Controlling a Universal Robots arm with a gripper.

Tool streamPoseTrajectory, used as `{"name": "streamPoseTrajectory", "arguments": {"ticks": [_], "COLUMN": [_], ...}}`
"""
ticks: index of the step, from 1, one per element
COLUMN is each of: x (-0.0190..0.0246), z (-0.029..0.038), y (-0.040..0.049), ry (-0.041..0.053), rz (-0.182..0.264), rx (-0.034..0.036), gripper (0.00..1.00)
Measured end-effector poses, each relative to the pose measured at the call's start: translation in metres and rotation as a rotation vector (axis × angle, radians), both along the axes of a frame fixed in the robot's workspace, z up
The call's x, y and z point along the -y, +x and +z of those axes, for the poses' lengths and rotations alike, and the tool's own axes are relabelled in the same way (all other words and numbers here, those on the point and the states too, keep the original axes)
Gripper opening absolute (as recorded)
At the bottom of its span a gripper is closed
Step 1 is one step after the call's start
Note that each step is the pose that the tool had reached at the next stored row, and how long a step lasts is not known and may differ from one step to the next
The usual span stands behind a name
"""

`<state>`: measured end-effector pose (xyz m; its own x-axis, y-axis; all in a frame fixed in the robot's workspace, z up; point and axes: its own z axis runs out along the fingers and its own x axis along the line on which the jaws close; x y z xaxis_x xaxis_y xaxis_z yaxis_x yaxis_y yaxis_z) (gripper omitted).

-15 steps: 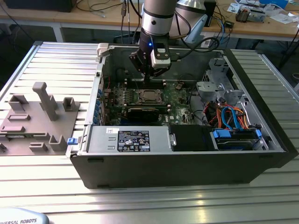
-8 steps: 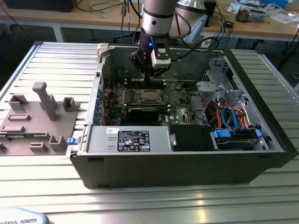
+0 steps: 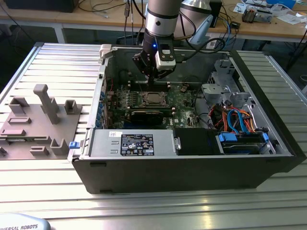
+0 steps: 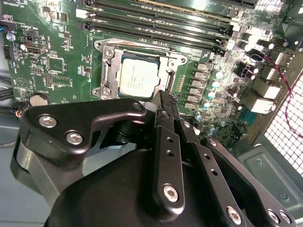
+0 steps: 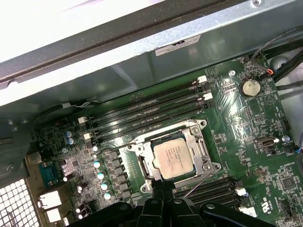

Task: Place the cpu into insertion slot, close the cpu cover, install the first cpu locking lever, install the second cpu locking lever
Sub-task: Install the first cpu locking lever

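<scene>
Cpu: exterior view. Small silvery square seated in the insertion slot at the middle of the green board, inside an open computer case lying on a ribbed metal counter. Gripper hangs just above and behind the socket; finger state cannot be told from this angle. White-and-black labelled box sits at the case's near side. Grey fixture block rests at the exterior view's left.

Second wrist view. Cpu lies flat, metal face up, framed by the cpu cover, which appears folded down around it. Fingers are drawn together with nothing between them, tips near the socket's edge. Long black card slots run beyond.

First wrist view. Cpu within cover; a thin wire lever angles out beside the socket, seemingly not latched. Coin cell sits well apart.

Handling, judged: light, rigid, fragile on the underside; best held by its edges. Lever is springy, thin, likely slippery.

Writing: faint print on the chip lid and a case sticker, illegible.
</scene>
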<state>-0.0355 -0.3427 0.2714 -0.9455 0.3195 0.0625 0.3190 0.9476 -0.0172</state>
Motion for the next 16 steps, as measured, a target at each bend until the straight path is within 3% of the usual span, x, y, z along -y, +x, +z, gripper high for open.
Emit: {"name": "streamPoseTrajectory", "arguments": {"ticks": [16], "x": [0.0000], "z": [0.0000], "y": [0.0000], "ry": [0.0000], "rz": [0.010], "rx": [0.0000], "gripper": [0.11]}}
